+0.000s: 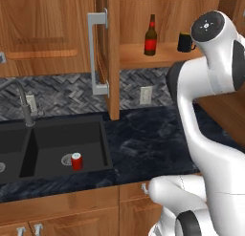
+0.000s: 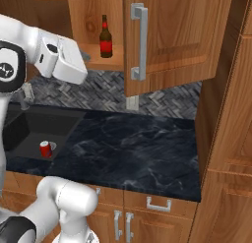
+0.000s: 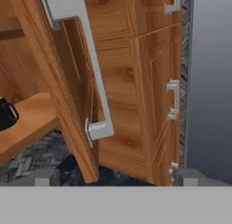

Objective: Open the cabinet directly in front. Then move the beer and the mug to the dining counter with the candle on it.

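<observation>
- Cabinet (image 1: 107, 63): doors swung open, so your first step looks done.
- Beer (image 1: 150, 36) and mug (image 1: 185, 42): on the cabinet's shelf (neither moved yet).
- Jaws: spread, empty, beside the cabinet's handle (image 3: 93, 69).

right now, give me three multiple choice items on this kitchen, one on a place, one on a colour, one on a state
1. Where is the red can?
A. in the sink
B. on the cabinet shelf
C. on the counter by the wall

2. What colour is the beer label?
A. green
B. red
C. white

3. How do the cabinet doors stand?
A. both shut
B. one shut, one open
C. both swung open

Answers:
1. A, the can stands in the basin beside the drain.
2. B, a red label and neck band show on the dark bottle.
3. C, both doors stand out from the wall, baring the shelf with the beer and the mug.
</observation>
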### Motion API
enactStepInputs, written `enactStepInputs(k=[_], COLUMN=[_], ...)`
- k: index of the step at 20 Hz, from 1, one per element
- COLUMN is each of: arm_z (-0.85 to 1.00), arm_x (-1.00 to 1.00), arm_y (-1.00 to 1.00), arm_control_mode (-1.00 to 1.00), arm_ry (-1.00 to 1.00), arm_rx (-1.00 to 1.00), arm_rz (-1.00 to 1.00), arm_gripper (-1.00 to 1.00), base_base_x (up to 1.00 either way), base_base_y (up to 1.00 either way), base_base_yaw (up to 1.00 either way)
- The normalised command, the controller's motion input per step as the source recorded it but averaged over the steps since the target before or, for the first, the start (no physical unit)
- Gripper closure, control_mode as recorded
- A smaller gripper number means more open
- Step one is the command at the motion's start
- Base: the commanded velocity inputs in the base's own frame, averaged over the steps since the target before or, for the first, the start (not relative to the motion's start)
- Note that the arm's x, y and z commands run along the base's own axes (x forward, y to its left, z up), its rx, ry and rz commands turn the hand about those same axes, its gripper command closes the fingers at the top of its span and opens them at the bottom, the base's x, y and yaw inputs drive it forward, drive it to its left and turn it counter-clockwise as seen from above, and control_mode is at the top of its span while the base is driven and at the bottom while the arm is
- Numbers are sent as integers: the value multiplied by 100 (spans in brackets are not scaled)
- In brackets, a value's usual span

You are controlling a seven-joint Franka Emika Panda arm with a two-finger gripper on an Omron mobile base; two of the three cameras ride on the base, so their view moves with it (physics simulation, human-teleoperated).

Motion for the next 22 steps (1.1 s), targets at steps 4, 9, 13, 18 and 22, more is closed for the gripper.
enactStepInputs(k=[4,9,13,18,22], arm_z=[0,0,0,0,0], arm_x=[50,55,47,45,43], arm_y=[11,11,6,0,-3], arm_control_mode=[-100,-100,-100,-100,-100], arm_ry=[0,0,0,0,0], arm_rx=[-4,-7,-8,-6,-5], arm_rz=[0,0,0,0,-4], arm_gripper=[-100,-100,-100,-100,-100], base_base_x=[0,0,0,0,0], base_base_y=[0,0,0,0,0], base_base_yaw=[0,0,0,0,0])
